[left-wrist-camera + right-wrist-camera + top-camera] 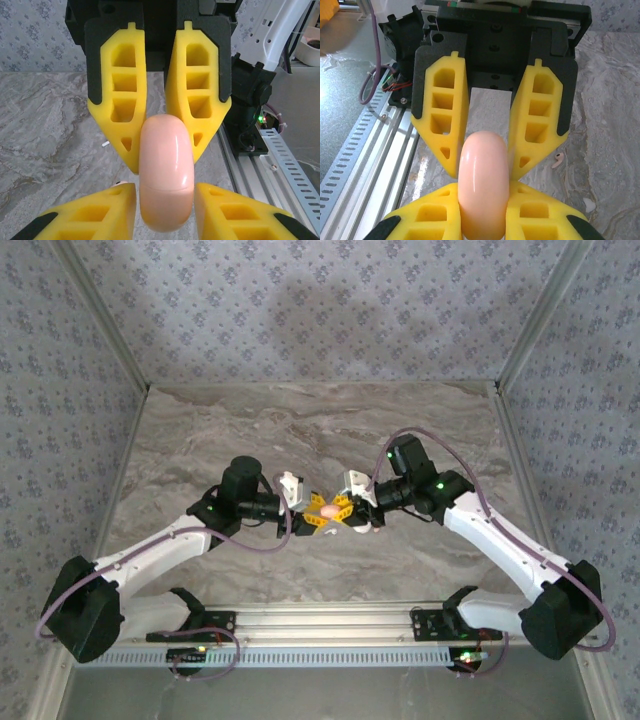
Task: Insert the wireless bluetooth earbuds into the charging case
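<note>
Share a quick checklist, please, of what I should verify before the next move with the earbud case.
1. Charging case gripped by the right tool: ok; the left tool is still closing around it.
2. Case lid open for insertion: not ok; the case looks closed in the left wrist view.
3. An earbud located: ok; one lies on the marble table, to the side of the tools.
4. A tool free to pick it up: not ok; the right is shut on the case and the left is closing around it.
5. Second earbud located: cannot tell; a small white bit nearby is too small to identify.
</note>
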Controlling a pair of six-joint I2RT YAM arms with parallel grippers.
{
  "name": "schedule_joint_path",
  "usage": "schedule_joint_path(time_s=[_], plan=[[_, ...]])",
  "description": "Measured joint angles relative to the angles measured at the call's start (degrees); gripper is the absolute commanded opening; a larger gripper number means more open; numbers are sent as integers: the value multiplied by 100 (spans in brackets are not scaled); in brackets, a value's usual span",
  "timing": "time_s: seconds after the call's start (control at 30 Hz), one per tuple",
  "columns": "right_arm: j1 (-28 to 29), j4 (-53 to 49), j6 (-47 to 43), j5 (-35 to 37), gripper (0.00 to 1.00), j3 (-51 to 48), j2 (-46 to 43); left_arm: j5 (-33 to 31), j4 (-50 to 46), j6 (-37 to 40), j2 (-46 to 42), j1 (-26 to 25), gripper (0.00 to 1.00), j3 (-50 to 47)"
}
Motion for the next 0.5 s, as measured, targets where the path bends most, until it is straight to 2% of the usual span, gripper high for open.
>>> schedule_joint_path(time_s=[0.13,0.37,0.5], plan=[[0,7,2,-31,14,0,4,2,-9,31,0,0,35,0],[0,74,11,-87,15,0,9,-13,-17,85,0,0,22,0],[-7,79,20,-66,32,2,9,-46,-17,114,-2,0,19,0]])
